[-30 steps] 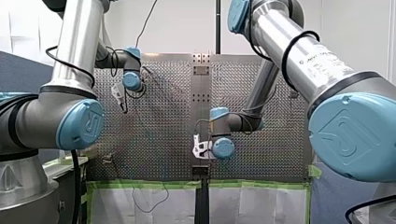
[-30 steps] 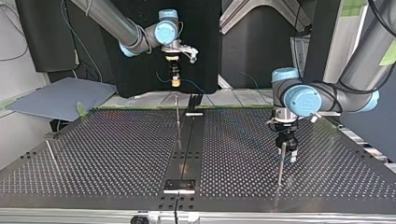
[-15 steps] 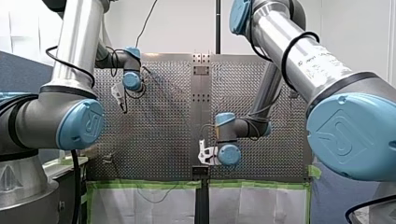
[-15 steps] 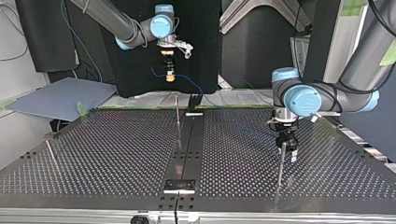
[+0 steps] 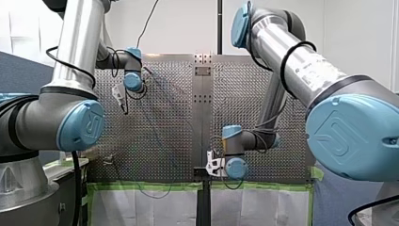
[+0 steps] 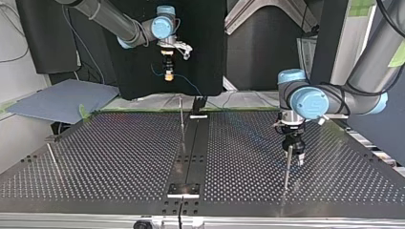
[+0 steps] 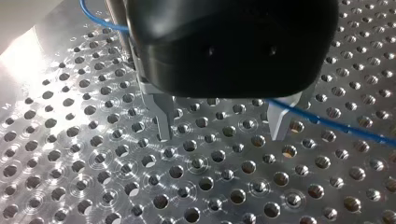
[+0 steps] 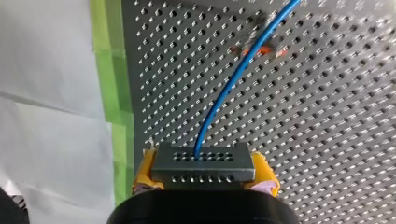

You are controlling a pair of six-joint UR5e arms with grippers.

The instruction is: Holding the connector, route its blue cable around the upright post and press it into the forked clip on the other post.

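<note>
- Over the last second my right gripper (image 6: pixel 168 74) has pulled back toward the top view's far side and slightly to its left. In the front view it has slid toward the taped near edge of the table (image 6: pixel 119 152).
- My left gripper (image 6: pixel 292 155) has not shifted and hangs just beside a thin post (image 6: pixel 286 167).
- I judge the pull is drawing slack out of the cable (image 8: pixel 224 93). It is not yet pressed into any clip, and I cannot make out a forked clip.
- The connector (image 8: pixel 203 163) sits clamped between the right gripper's yellow pads (image 8: pixel 264 176), held above the table's edge.
- The left gripper's metal fingers (image 7: pixel 161 116) stand apart with nothing between them. The cable passes close by one finger, but I cannot tell whether it touches.
- The connector is a flat grey metal block with rows of small holes along its face.
- The cable is thin, smooth and blue, leaving the connector in a gentle arc.
- The table is dull sheet metal, evenly punched with round holes that catch the light.
- The posts are slim, straight metal rods, and another post (image 6: pixel 181 119) stands near the middle.
- Green tape (image 8: pixel 109 93) edges the table.
</note>
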